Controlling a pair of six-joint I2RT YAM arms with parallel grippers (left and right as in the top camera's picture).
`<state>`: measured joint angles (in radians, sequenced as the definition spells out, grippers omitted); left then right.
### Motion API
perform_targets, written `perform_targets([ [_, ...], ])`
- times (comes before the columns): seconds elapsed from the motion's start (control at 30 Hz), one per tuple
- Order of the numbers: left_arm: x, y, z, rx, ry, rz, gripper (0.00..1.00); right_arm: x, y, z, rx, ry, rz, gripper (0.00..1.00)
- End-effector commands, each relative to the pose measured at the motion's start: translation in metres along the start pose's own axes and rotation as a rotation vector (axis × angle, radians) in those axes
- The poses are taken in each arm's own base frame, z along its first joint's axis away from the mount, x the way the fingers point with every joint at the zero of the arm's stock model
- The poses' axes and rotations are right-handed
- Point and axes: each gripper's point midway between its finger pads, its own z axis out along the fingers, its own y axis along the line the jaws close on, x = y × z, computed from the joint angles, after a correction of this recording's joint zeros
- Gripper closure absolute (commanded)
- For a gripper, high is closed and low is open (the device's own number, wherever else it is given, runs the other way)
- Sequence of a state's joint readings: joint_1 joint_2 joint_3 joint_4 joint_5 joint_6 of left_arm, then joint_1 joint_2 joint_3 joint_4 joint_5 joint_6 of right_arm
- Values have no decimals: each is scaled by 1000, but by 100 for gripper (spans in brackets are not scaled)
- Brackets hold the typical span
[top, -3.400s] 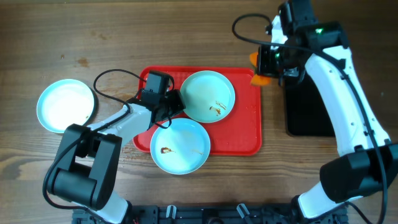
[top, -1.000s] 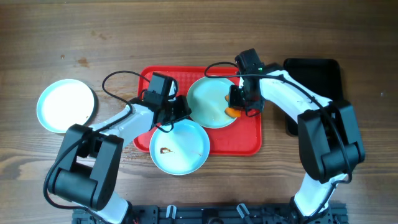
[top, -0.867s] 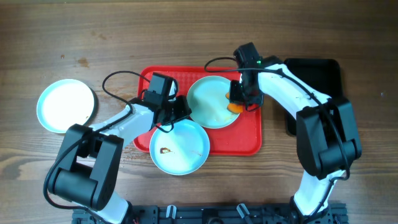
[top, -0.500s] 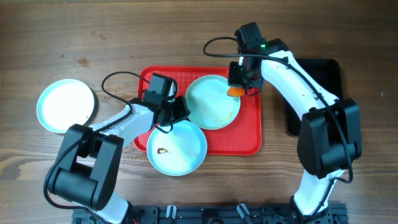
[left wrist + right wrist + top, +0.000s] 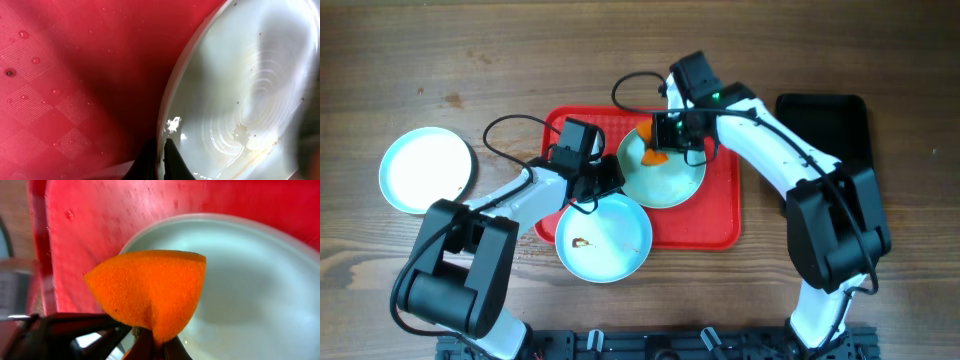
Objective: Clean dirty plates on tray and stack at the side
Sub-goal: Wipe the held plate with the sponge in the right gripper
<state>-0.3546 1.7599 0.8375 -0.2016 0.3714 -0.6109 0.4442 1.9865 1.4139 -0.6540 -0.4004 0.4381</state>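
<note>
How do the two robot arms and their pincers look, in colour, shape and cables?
The left arm and right arm have smooth white link shells between bulky black joints. Each wrist carries a boxy black module, and a thin black cable loops out from it. A small green light glows on the right wrist. The left pincer and right pincer are slim and black.

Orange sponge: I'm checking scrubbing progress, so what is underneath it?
Under the orange sponge is the far plate on the red tray, left of its centre. The spot directly beneath the sponge is covered, so any smear there cannot be seen.
</note>
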Motion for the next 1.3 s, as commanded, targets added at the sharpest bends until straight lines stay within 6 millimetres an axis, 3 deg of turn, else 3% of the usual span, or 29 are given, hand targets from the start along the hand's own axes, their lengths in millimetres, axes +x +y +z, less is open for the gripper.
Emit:
perform_targets([
  [0.0, 3, 11, 4, -34, 3, -11, 96, 21, -15, 22, -4, 54, 103, 96],
  [0.23, 2, 10, 4, -30, -2, -12, 96, 48, -33, 38, 2, 95, 153, 96],
  [0.33, 2, 10, 4, -30, -2, -12, 96, 62, -58, 41, 102, 115, 183, 96],
  [0.63, 3, 11, 4, -34, 2, -15, 96, 53, -150, 6, 348, 72, 329, 96],
  [0.77, 3, 11, 4, -35, 3, -15, 96, 47, -169, -5, 359, 64, 341, 96],
  [0.93, 3, 11, 4, -35, 3, -16, 96, 17, -138, -24, 257, 14, 243, 96],
  [1.0, 3, 11, 4, -35, 3, -19, 96, -12, -114, -56, 217, -70, 201, 96],
  [1.1, 3, 11, 4, -35, 3, -19, 96, -36, -91, -92, 188, -165, 154, 96],
  [1.27, -2, 6, 4, -15, -14, -9, 96, -40, -72, -123, 163, -208, 111, 96],
])
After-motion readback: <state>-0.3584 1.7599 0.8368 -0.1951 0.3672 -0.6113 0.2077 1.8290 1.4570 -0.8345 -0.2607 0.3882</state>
